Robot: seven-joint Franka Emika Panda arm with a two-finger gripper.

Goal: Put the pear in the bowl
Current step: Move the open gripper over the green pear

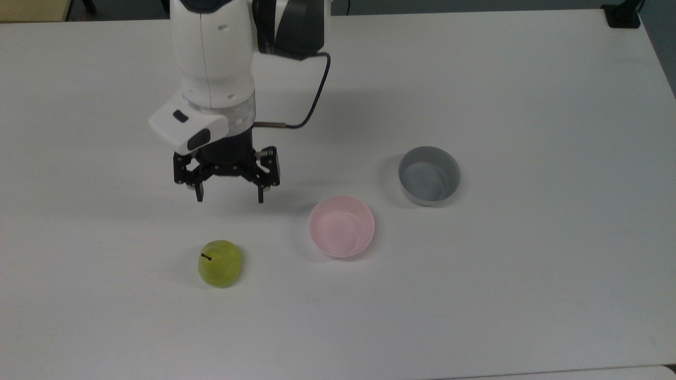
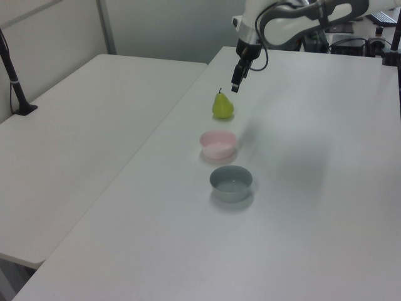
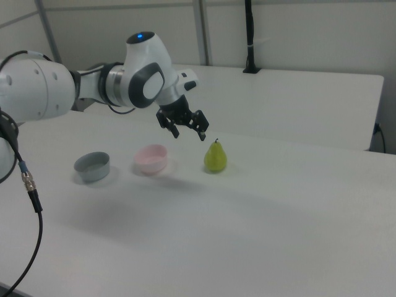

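Jaws spread wide and empty on the gripper (image 1: 228, 199), pointing down, hanging above the bench (image 1: 528, 295) with clear air under the tips; nothing between the fingers; in the top view it sits short of the pear (image 1: 220, 263), toward the far edge of the bench, roughly in line with the fruit.

Step in hand, by my reading: the approach to the pick; pear not yet touched, bowl (image 1: 341, 226) empty, so the task is at its start.

Pear stands upright on its broad end toward the near edge of the bench in the top view; pink bowl near it on the top view's right, apart from it; grey bowl (image 1: 429, 175) beyond the pink one, further to the top view's right and nearer the far edge, also empty; in the left view the three form a row with the pear (image 2: 222, 105) furthest from the camera.

Next move calls for: bringing the gripper over the pear, then lowering so the fingers pass either side of the body; the spread looks wide enough for that; closing on the wider lower half seems safer than on the narrow neck.

Pear's look: yellow-green, slightly glossy skin, rounded belly tapering to a short neck, short dark stem on top (image 3: 215, 157); likely smooth and hard, so a grip off-centre might let it slip or tip; nothing leans on it.
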